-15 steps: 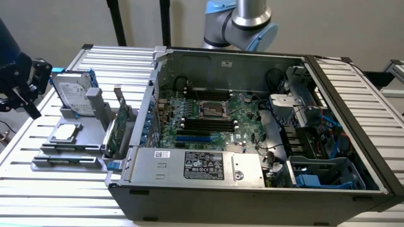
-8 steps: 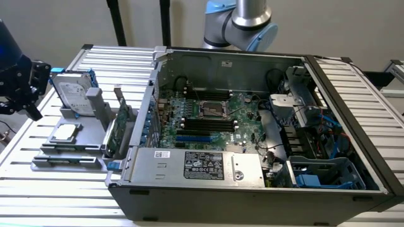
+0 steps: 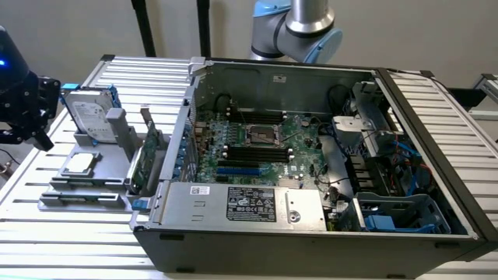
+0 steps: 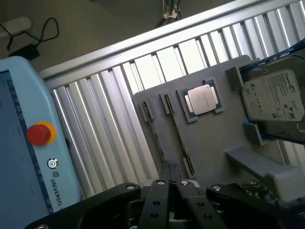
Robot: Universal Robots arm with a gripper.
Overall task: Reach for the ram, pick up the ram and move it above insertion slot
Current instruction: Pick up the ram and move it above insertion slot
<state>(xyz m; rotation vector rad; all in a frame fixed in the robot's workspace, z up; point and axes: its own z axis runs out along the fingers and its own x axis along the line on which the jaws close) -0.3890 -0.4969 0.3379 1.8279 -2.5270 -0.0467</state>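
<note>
Black two-fingered gripper (image 4: 168, 172) hangs at the exterior view's far left, above the ribbed aluminium table (image 3: 46, 233) and the near end of the grey plastic parts holder (image 3: 86, 192). In the wrist view its fingers (image 4: 159, 191) run together to a point, pressed closed with nothing between them.

Just past the fingertips, a thin dark strip stands on edge in one of the holder's narrow grooves. This is probably the ram (image 4: 155, 136), though edge-on it is hard to be sure. It is untouched, and the gripper is above it, not on it.

Further right on the holder, a square silver processor chip (image 3: 80, 165) lies flat and a silver hard drive (image 3: 87, 114) leans upright behind it. A wide green expansion card (image 3: 149, 154) stands on edge at the holder's right side, just beside the open dark grey computer case (image 3: 311, 251).

Inside the case lies the green motherboard (image 3: 304, 131) with a square metal processor socket (image 3: 265, 135). The insertion slot (image 3: 255, 154) is among the long black parallel sockets just in front of that, with a shorter blue socket (image 3: 239, 171) nearer still. It is well apart from the ram. The silver and light-blue robot arm (image 3: 300, 23) rises behind the case.
</note>
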